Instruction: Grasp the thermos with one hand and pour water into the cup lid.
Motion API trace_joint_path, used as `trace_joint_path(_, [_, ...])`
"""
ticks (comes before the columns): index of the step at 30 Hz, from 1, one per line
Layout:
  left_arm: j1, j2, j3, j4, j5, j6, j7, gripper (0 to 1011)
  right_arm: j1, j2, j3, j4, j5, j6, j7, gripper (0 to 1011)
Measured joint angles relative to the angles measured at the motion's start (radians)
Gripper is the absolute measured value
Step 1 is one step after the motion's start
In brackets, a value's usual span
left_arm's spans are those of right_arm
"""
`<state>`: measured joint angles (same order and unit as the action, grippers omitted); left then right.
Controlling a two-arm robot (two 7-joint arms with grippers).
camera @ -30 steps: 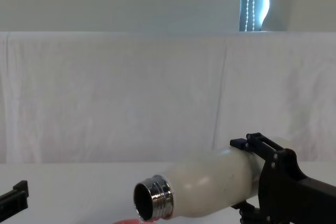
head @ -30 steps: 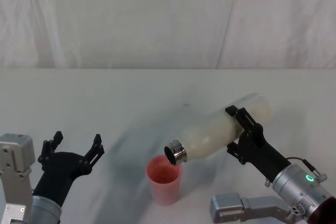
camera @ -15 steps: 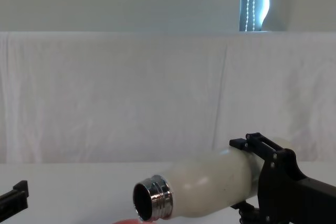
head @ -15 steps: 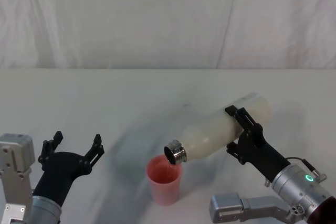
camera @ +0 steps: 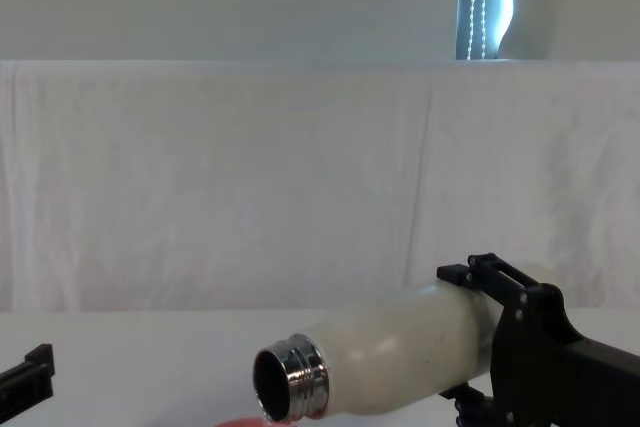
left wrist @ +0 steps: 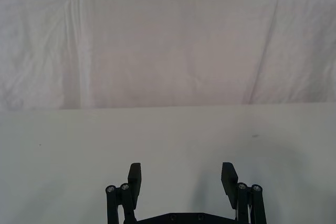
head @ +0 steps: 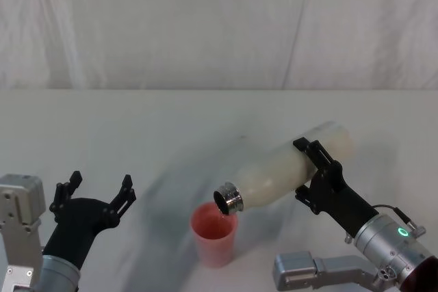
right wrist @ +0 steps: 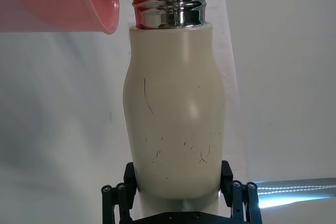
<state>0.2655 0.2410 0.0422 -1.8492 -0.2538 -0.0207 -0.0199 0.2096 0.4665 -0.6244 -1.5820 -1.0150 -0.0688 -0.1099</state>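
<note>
The cream-white thermos (head: 287, 167) is tipped over, its steel neck (head: 229, 199) pointing down-left above the pink cup lid (head: 214, 234), which stands on the table. My right gripper (head: 316, 171) is shut on the thermos body near its base. In the right wrist view the thermos (right wrist: 174, 108) fills the middle, and a thin clear stream runs from its mouth into the cup lid (right wrist: 58, 1). The chest view shows the thermos (camera: 395, 362) tilted, with the cup lid rim (camera: 250, 423) at the bottom edge. My left gripper (head: 96, 193) hovers open at the near left with nothing in it.
The white table (head: 171, 128) stretches back to a white cloth backdrop (head: 205, 25). The left wrist view looks over bare table (left wrist: 168, 135) past the open left gripper (left wrist: 181, 178).
The thermos neck has stayed in the same place over the cup lid. The left arm has not moved.
</note>
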Motion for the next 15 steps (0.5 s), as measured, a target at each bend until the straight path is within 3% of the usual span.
trace_joint_path(15, [0.0,0.0,0.0,0.0,0.0,0.0,0.0,1001,0.003,0.0,-0.002,0.003,0.0,-0.002,0.0,960])
